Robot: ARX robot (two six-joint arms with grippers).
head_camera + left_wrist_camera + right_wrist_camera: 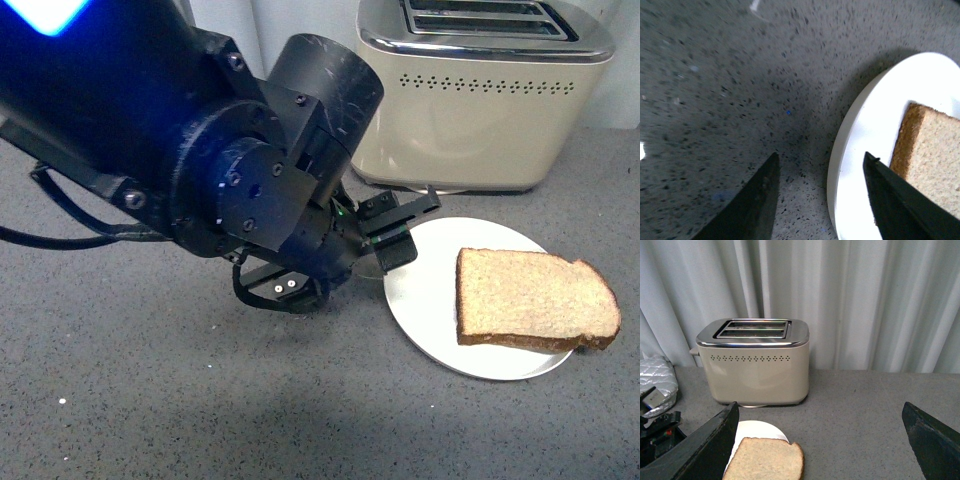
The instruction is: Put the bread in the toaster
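The bread [532, 300] lies flat on a white plate [425, 290] on the grey counter, in front of the beige toaster [480, 95] with its chrome top and two empty slots. My left gripper [400, 232] is open at the plate's left rim, low over the counter. In the left wrist view its gripper [822, 160] straddles the plate's edge [850, 150], one finger over the counter, one over the plate beside the bread's crust [930, 150]. My right gripper [820, 407] is open and empty; its view shows the toaster [757, 365], plate [757, 430] and bread [767, 459]. The right arm is outside the front view.
A silver padded object [657, 380] and black arm parts [655, 435] lie left of the toaster in the right wrist view. A white curtain [865, 300] hangs behind the counter. The left arm's black body [200, 150] fills the front view's upper left.
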